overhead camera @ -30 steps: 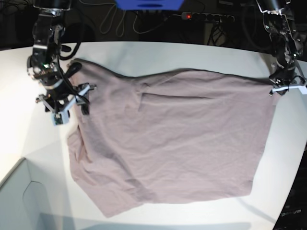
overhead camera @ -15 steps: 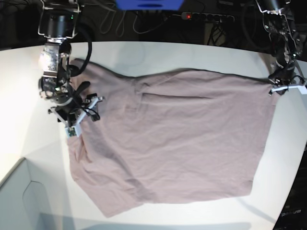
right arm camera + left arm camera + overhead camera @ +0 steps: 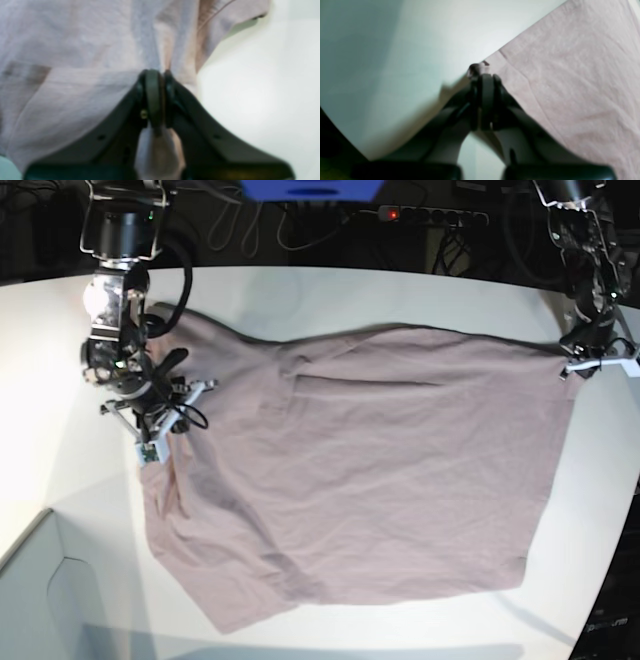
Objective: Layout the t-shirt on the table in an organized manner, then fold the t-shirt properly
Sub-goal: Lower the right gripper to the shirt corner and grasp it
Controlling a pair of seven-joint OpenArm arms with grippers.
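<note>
The dusty mauve t-shirt [image 3: 370,470] lies spread over the white table [image 3: 300,295], wrinkled along its left and lower edges. At the shirt's far right corner my left gripper [image 3: 568,363] is shut on the fabric; the left wrist view has its fingertips [image 3: 485,82] pinching the corner of the t-shirt [image 3: 570,75]. My right gripper [image 3: 160,430] is on the shirt's left edge, shut on a bunched fold of the t-shirt [image 3: 75,50], with cloth pinched between the jaws and hanging behind the fingertips [image 3: 155,85].
A pale grey-blue box corner [image 3: 40,600] sits at the front left. Cables and a power strip [image 3: 430,218] lie behind the table's far edge. The table's curved edge runs down at the right [image 3: 620,550].
My right gripper moved down onto the shirt's left edge and went from open to shut on the fabric. The left gripper held its place at the right corner.
</note>
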